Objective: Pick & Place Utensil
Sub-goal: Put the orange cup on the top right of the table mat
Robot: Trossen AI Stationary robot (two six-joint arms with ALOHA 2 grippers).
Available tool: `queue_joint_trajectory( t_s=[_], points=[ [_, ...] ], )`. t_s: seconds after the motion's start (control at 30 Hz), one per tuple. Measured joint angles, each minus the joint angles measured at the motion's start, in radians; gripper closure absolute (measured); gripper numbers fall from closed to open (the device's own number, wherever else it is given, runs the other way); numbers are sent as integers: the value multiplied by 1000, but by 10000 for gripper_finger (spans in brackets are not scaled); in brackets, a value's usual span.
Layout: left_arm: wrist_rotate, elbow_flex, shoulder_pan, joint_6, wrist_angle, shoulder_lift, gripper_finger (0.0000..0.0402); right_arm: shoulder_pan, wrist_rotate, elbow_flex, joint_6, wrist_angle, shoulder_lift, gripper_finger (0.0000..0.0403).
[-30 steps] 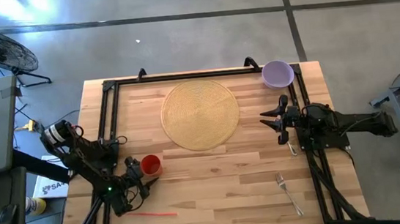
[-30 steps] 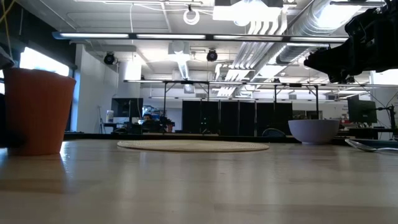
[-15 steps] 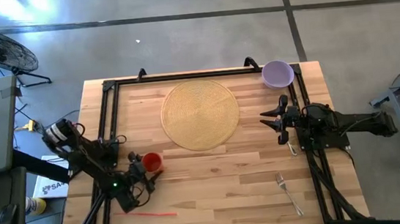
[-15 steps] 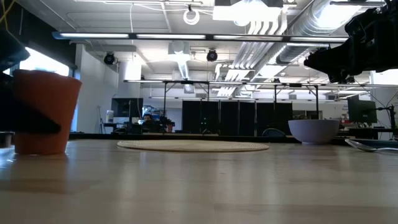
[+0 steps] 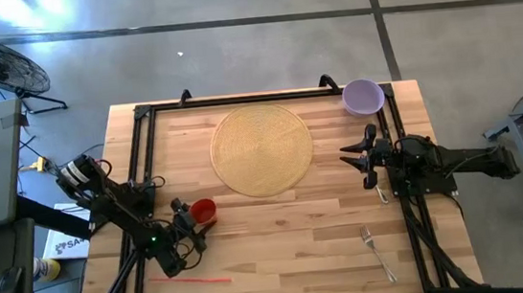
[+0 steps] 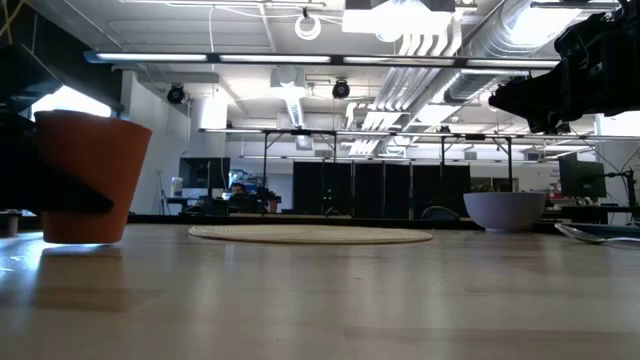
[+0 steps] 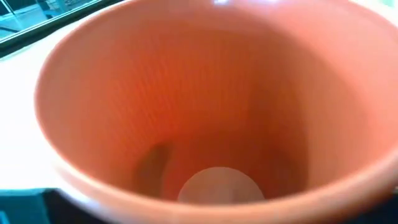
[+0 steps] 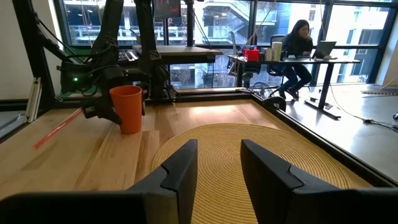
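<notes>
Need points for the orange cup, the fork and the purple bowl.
orange cup [image 5: 202,210]: high view, on its open mouth.
fork [image 5: 379,253]: high view, on the middle of its handle.
purple bowl [image 5: 362,95]: high view, on the inside of the bowl.

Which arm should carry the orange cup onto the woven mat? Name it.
Left. The left gripper is shut on the orange cup, close beside the woven mat. The right gripper waits open beyond the mat's far edge.
</notes>
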Motion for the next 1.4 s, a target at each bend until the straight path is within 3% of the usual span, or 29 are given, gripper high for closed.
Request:
queue_joint_trajectory(
  t_s=[0.2,0.33,0.57,0.83,0.93,1.17,1.4],
  points=[
    [-8,0,17,12,1,-33,105,0,0,0,0,0,0,286],
    [38,0,80,103,8,-98,103,0,0,0,0,0,0,286],
    [236,0,272,510,145,-227,106,0,0,0,0,0,0,286],
    [583,1,571,1023,557,-264,106,0,0,0,0,0,0,286],
    [712,1,701,1114,672,-256,106,0,0,0,0,0,0,286],
    [867,5,991,1228,892,-177,106,0,0,0,0,0,0,286],
    [1002,179,1163,1231,910,25,106,0,0,0,0,0,0,286]
  ],
)
